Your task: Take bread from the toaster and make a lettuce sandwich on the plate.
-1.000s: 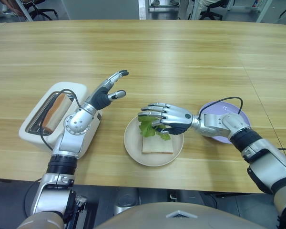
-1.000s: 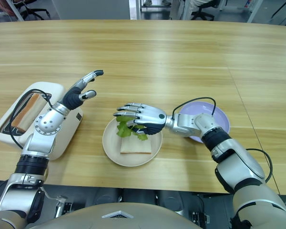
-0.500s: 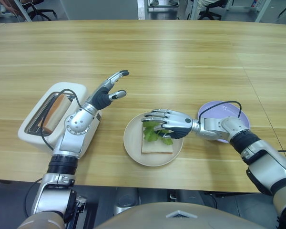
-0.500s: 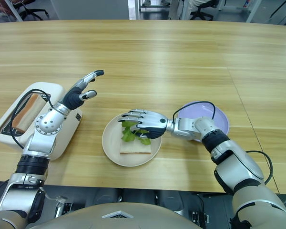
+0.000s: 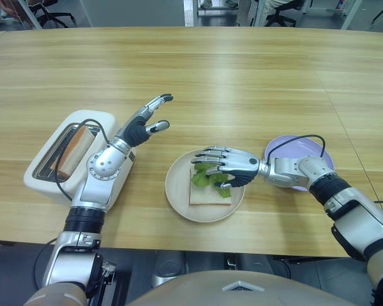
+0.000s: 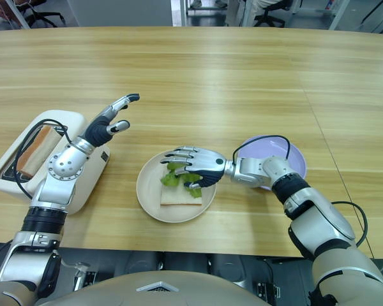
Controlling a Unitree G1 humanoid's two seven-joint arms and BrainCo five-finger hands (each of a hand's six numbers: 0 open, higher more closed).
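A cream plate (image 5: 177,191) near the table's front edge holds one slice of bread (image 5: 210,196). Green lettuce (image 5: 204,177) lies on that slice, under my right hand (image 5: 233,164), whose fingers are open over the leaves. A white toaster (image 5: 51,153) stands at the left with a second slice of bread (image 5: 72,150) upright in its slot. My left hand (image 5: 147,117) hovers open to the right of the toaster, fingers spread and holding nothing.
A lilac plate (image 5: 297,153) sits right of the cream plate, partly behind my right wrist and its black cable. Bare wooden table (image 5: 230,70) stretches to the far side. Office chairs stand beyond the far edge.
My right hand came down and slightly right with the lettuce, bringing the leaves onto the bread. The left hand has stayed in place.
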